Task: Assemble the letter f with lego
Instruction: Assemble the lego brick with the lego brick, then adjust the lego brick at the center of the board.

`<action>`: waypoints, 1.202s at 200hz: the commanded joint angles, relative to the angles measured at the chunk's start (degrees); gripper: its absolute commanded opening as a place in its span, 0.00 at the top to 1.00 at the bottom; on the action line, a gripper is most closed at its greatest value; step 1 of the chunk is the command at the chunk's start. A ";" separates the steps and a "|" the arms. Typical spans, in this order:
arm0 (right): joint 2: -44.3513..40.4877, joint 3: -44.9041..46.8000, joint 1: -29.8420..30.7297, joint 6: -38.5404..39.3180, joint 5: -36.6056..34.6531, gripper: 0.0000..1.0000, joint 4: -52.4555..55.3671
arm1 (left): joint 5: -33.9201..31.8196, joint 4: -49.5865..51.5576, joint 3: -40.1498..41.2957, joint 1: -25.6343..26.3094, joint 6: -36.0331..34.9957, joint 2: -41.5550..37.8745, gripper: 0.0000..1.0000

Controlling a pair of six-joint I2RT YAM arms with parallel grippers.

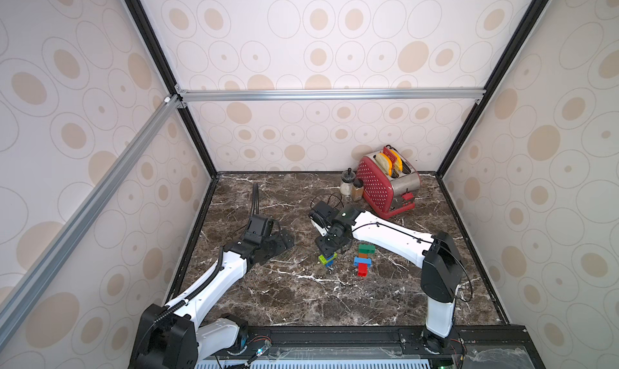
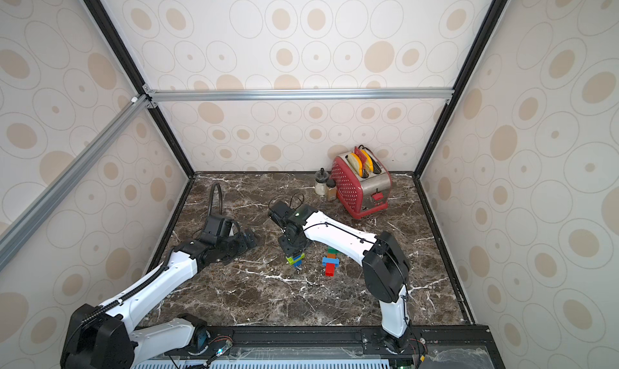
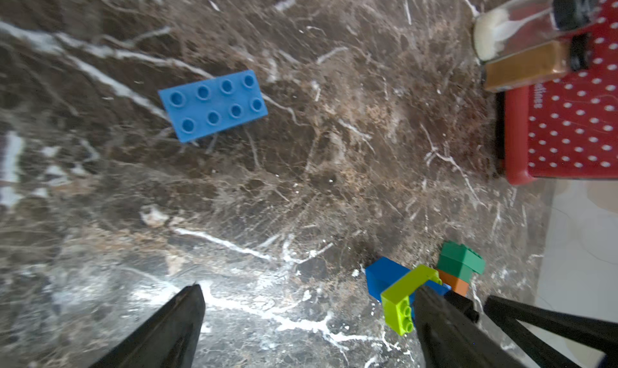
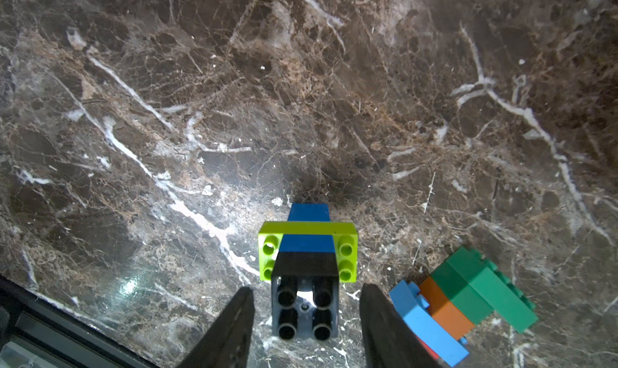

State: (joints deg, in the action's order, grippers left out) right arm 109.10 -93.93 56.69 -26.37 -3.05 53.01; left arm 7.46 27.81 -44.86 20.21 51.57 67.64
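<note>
Lego (image 1: 363, 260) on brown marble tabletop (image 1: 284, 300); circle-patterned walls (image 1: 335, 49).

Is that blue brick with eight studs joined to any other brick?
No, the left wrist view shows the blue brick lying alone on the marble table, studs up, nothing touching it.

Cream walls (image 1: 318, 32) on three sides, beige oval print. Silver rail (image 1: 328, 94) across back wall, black corner posts (image 1: 147, 35). Worktop (image 1: 301, 300) dark brown marble (white veins). Red toaster (image 1: 371, 186) in far right corner.
</note>
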 commanded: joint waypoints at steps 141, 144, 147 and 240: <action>-14.77 8.00 -12.85 6.49 6.22 0.15 -5.49 | -3.10 -5.31 -17.98 -8.57 -3.15 33.47 0.05; -14.67 8.03 -12.95 6.50 6.23 0.14 -5.62 | -2.90 -5.36 -18.12 -8.46 -3.17 33.68 0.05; -14.47 8.05 -12.96 6.51 6.21 0.12 -5.70 | -2.77 -5.51 -18.27 -8.20 -3.15 33.92 0.05; -6.05 4.61 -18.43 5.25 9.11 0.11 -7.48 | 6.68 -12.00 -24.11 3.64 -0.28 42.00 0.08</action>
State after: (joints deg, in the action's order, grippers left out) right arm 100.77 -86.94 39.68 -20.64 5.26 45.65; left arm 9.15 17.30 -67.07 20.53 49.10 107.24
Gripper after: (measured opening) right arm 0.889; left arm 0.925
